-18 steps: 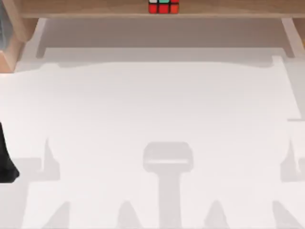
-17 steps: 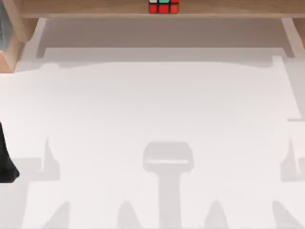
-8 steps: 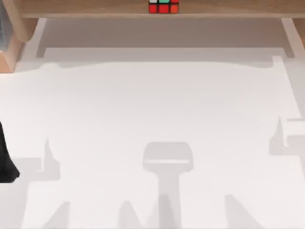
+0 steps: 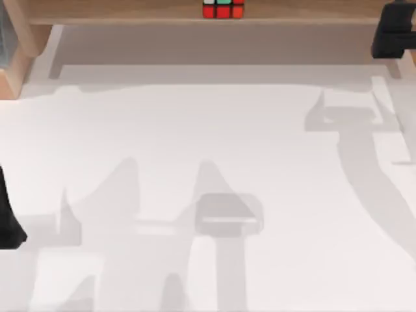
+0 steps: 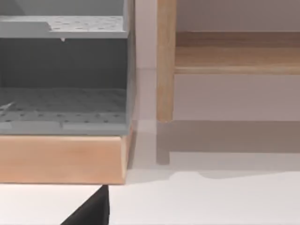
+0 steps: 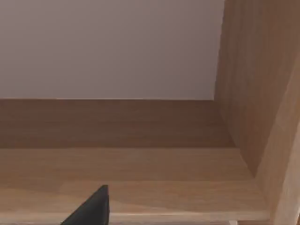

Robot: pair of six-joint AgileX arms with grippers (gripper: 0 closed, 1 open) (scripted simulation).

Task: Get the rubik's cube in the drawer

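The right gripper has just arrived at the surface's far right corner beside the drawer, well apart from the rubik's cube; whether its fingers are open I cannot tell.

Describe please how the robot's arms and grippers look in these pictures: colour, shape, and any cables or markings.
Little of them shows. The left arm at the table's left edge is a plain matte black, tapering form. The right gripper, at the top right by the drawer, is a black, blocky shape. In each wrist view a black pointed wedge rises from the lower edge. No cables or markings can be seen.
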